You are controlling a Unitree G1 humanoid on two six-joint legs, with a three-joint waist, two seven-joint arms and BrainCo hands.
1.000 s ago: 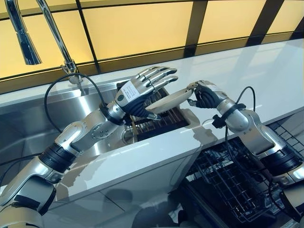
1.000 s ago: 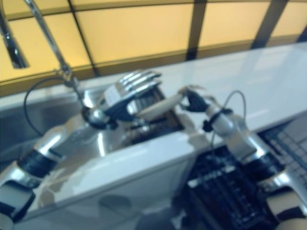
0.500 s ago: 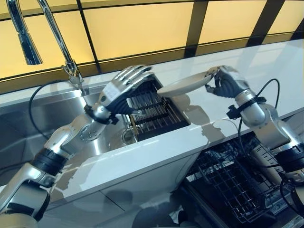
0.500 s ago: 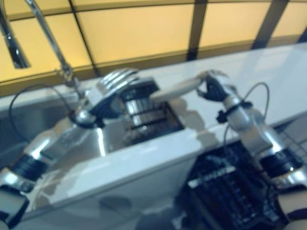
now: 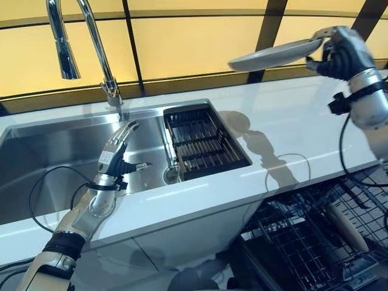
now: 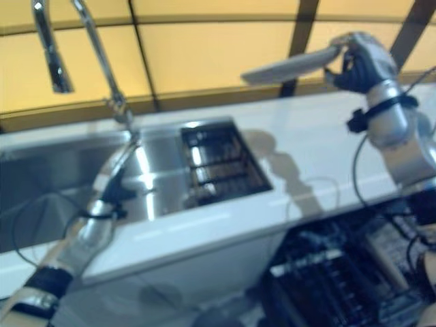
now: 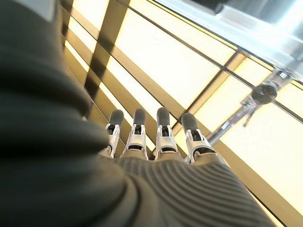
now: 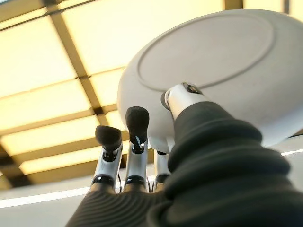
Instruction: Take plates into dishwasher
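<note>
Plate [image 5: 276,56] in our right hand [image 5: 341,53] was the thing to watch: we held the grey dish high above the white countertop [image 5: 303,121], pinched at one edge between thumb and curled fingers, its face roughly level and most of it hanging out unsupported. We judged that edge grip to be the main hazard, since any swing or tilt on the way down could let the dish pivot, slip and fall onto the counter or strike the wires of the dishwasher rack [image 5: 303,236] open below to the right. Our left hand [image 5: 118,148] hung over the steel sink [image 5: 54,151] with fingers straight and spread, carrying nothing, near the faucet [image 5: 91,42] and beside the dark drying rack [image 5: 203,142] set in the basin. We could tell how far the thumb reached across the dish, because the wrist cover left that contact in view. Much of the dishwasher rack was cut off at the frame edge, and a pale item lying in it was too indistinct to name.
</note>
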